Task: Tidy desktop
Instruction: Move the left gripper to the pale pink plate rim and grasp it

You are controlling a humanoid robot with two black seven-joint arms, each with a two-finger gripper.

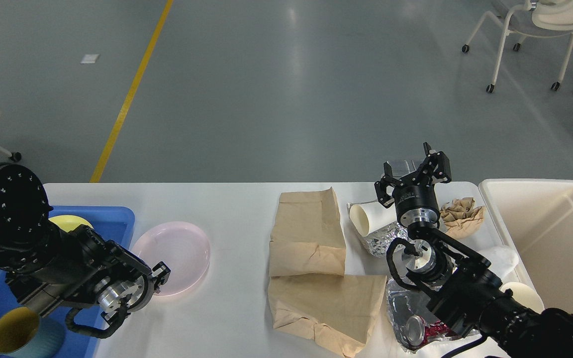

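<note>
— What does the worktop look like, and the room?

— The white worktop (237, 209) fills the lower half, rounded at its far corners, on a grey floor with a yellow line (130, 94); a wheeled chair (535, 30) stands far right.

— And left to right?

— A blue tray (117, 219) holds a yellow-lined mug (13, 335), cut off by the frame. The left claw (161, 276) touches the near rim of a pink plate (177, 256); whether it grips cannot be told. Two brown paper bags (316, 263) lie centre. A tipped paper cup (366, 219) rests on foil (386, 236). The right claw (413, 174) hovers spread and empty. The right arm hides part of a crushed can (416, 328). A cream bin (550, 233) stands rightmost.
</note>
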